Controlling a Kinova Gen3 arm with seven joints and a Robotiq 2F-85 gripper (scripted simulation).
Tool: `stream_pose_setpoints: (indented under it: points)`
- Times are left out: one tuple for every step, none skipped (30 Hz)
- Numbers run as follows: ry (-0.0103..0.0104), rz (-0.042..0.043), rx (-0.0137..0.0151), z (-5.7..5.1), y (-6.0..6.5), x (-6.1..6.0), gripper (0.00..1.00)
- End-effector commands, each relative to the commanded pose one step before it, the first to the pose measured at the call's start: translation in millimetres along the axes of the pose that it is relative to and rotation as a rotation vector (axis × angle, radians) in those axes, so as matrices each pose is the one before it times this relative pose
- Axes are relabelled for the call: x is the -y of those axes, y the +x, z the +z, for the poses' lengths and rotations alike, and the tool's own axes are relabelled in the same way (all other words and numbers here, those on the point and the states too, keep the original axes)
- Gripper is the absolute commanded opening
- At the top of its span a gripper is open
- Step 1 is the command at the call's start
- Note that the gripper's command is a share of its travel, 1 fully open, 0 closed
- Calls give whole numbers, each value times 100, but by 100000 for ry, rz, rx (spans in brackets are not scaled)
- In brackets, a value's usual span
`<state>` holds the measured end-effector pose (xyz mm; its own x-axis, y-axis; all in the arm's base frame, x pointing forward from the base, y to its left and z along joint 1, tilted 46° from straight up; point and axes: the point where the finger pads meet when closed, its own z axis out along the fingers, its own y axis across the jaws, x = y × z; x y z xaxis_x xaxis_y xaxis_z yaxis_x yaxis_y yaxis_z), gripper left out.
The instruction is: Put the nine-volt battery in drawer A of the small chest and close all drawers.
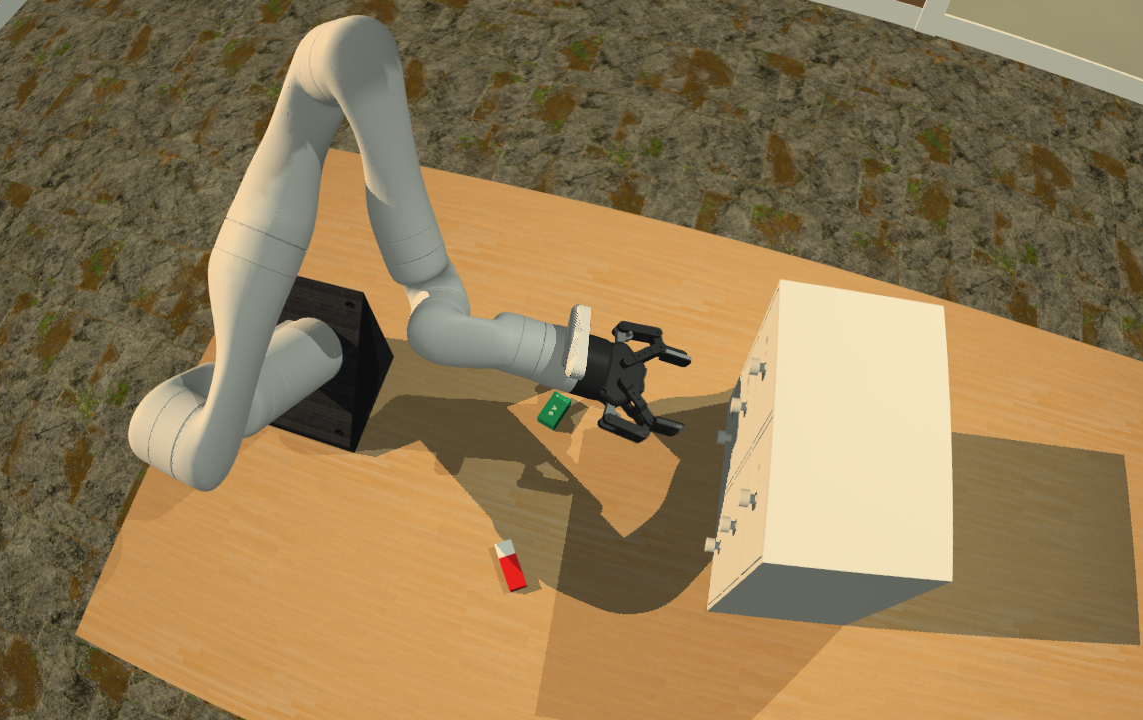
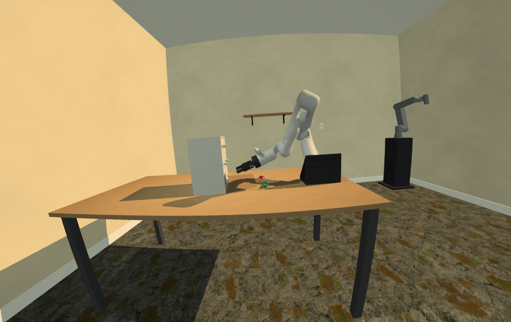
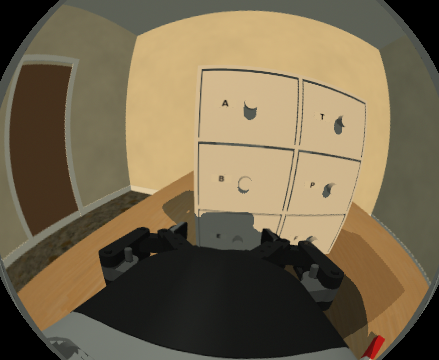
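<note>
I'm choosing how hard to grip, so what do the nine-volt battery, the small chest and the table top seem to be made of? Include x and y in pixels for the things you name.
Nine-volt battery (image 1: 553,410) (image 2: 264,185): green casing, perhaps painted metal or plastic; flat colour leaves it open.
Small chest (image 1: 861,429) (image 2: 207,166) (image 3: 246,125): smooth, matt cream, possibly painted wood or plastic; no grain shows.
Table top (image 1: 333,573) (image 2: 289,200) (image 3: 69,265): wood or wood-look laminate, given its fine streaks.

The battery lies before the chest.
</note>
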<state>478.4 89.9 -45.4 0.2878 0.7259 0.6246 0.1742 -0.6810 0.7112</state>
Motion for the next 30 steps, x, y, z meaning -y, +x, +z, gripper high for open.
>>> stream_pose_setpoints:
  points:
    - [40, 96, -159, -8, 95, 20, 100]
    - [0, 0, 0, 0, 0, 0, 100]
    - [0, 0, 0, 0, 0, 0, 100]
    - [0, 0, 0, 0, 0, 0, 100]
    - [0, 0, 0, 0, 0, 0, 100]
    - [0, 0, 0, 0, 0, 0, 100]
    - [0, 0, 0, 0, 0, 0, 100]
    - [0, 0, 0, 0, 0, 0, 100]
    - [0, 0, 0, 0, 0, 0, 100]
    - [0, 0, 0, 0, 0, 0, 100]
    - [0, 0, 0, 0, 0, 0, 100]
    - [0, 0, 0, 0, 0, 0, 100]
    - [0, 0, 0, 0, 0, 0, 100]
    - [0, 0, 0, 0, 0, 0, 100]
    - [0, 0, 0, 0, 0, 0, 100]
    - [0, 0, 0, 0, 0, 0, 100]
    - [0, 0, 0, 0, 0, 0, 100]
    - [0, 0, 0, 0, 0, 0, 100]
    - [0, 0, 0, 0, 0, 0, 100]
    - [0, 0, 0, 0, 0, 0, 100]
    - [0, 0, 0, 0, 0, 0, 100]
    - [0, 0, 0, 0, 0, 0, 100]
    - [0, 0, 0, 0, 0, 0, 100]
    - [0, 0, 0, 0, 0, 0, 100]
    - [0, 0, 0, -1, 3, 0, 100]
    - [0, 0, 0, -6, 16, 0, 100]
    - [0, 0, 0, -14, 39, 0, 100]
    - [0, 0, 0, -24, 67, 0, 100]
    - [0, 0, 0, -35, 95, 0, 100]
    - [0, 0, 0, -45, 121, 0, 100]
